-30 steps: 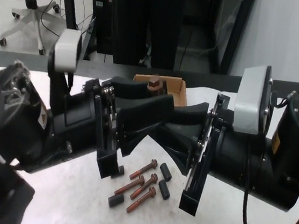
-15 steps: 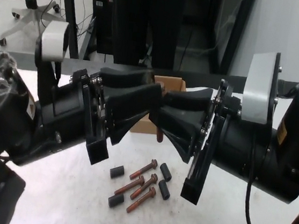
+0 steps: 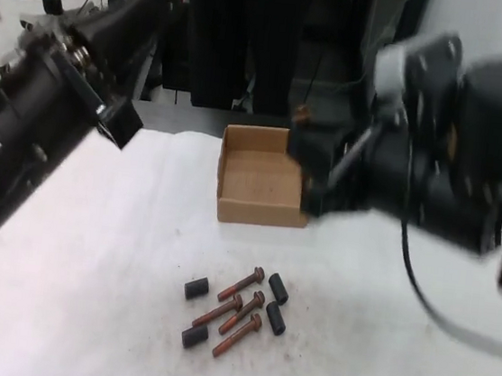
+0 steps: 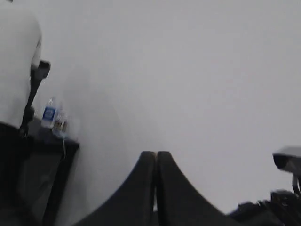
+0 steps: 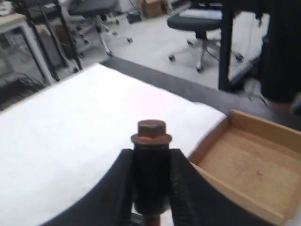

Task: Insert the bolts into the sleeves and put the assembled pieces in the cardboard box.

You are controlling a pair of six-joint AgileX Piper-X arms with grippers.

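Plainly, from the right wrist view: right gripper clenched on a short black cylindrical sleeve, with the head of a rust-brown hex-headed bolt jutting past the fingertips, shank sunk in the sleeve. Beyond it, the open brown cardboard box on the white-covered bench. From the high view, that same grasp blurred to a rusty spot in the air by the box's far right corner, yet laid out clearly nearer: four loose rust-brown bolts and four loose black sleeves, clustered on the white cover, near of the box and apart from it. High at the left, left gripper, fingers pressed flat together, pointed at a pale wall.
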